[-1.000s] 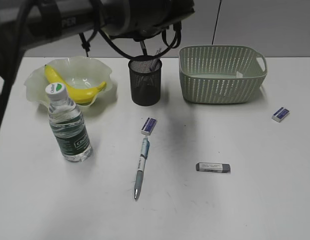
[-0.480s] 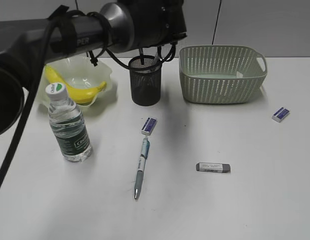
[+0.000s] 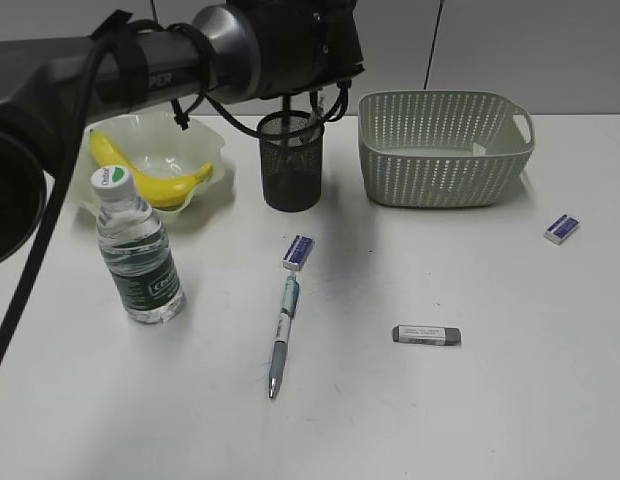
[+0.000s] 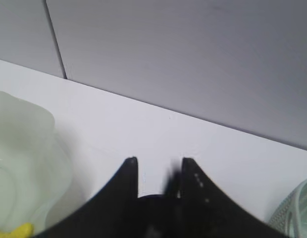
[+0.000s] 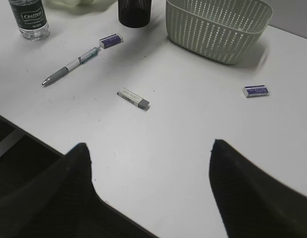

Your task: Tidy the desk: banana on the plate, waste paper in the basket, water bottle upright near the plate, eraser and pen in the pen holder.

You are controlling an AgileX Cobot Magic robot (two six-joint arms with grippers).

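The banana (image 3: 155,180) lies in the pale green plate (image 3: 195,135) at the back left. The water bottle (image 3: 138,255) stands upright in front of the plate. A pen (image 3: 282,335) lies on the desk (image 3: 440,420), with a purple-and-white eraser (image 3: 298,250) at its far end. A grey eraser (image 3: 426,335) and another purple eraser (image 3: 560,229) lie to the right. My left gripper (image 3: 295,105) hangs just above the black pen holder (image 3: 290,170); its jaws (image 4: 158,166) are slightly apart with nothing held between them. My right gripper (image 5: 148,144) is wide open and empty. The waste paper is out of view.
The sage-green basket (image 3: 445,150) stands to the right of the pen holder, and also shows in the right wrist view (image 5: 218,27). My left arm (image 3: 170,65) stretches across the back left, above the plate. The desk's front edge (image 5: 25,131) is below my right gripper.
My left arm has come down and its wrist now sits a little lower over the pen holder. The objects on the desk have not moved.
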